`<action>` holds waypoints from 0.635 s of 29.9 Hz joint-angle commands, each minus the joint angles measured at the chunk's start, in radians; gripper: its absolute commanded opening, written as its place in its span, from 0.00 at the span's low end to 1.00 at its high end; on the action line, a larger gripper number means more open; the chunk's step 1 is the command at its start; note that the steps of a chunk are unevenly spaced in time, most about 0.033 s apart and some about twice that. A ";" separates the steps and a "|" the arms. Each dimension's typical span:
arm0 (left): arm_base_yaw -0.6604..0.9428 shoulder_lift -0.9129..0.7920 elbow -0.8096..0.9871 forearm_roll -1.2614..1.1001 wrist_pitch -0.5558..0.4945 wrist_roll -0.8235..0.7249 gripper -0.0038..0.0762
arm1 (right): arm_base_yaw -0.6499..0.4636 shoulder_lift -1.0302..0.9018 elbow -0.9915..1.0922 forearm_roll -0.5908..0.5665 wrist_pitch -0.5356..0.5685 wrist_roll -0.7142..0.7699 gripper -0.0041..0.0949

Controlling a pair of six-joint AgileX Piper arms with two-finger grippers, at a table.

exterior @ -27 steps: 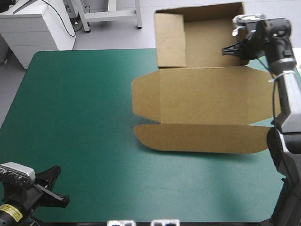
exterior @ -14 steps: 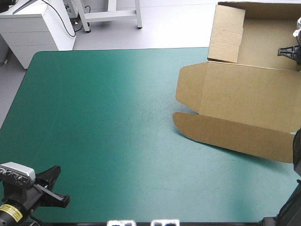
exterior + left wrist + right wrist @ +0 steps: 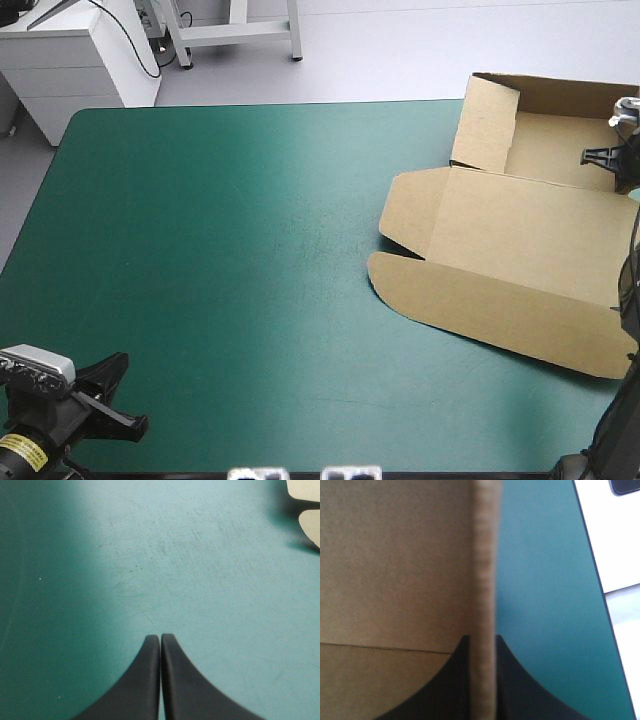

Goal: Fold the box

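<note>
As the box (image 3: 520,230) sits now, you have it in the far right corner of the table (image 3: 220,250), an open tray with its lid lying flat. The tray part stands at the table's far edge, with its back wall and the wall facing the table's middle raised upright. The lid spreads from the tray toward the table's near edge, lying a little askew to the table's right edge. It ends in a long tuck flap with rounded corners, and a small side flap juts from the lid toward the table's middle.

Your right gripper (image 3: 482,638) is at the table's right edge, pinching the tray's wall on that side. Its black fingers (image 3: 445,680) are all but pressed together, with the edge of the brown board standing between them. Brown board lies on one side of that edge and teal-green cover on the other.

Your left gripper (image 3: 160,637) sits at the table's near left corner, well apart from the box. It holds nothing, and its fingers are pressed together into one point over bare teal-green cover.
</note>
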 commanded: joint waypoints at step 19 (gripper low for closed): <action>-0.001 0.011 -0.025 0.002 -0.054 0.001 0.04 | -0.078 -0.172 -0.032 0.091 0.004 -0.013 0.82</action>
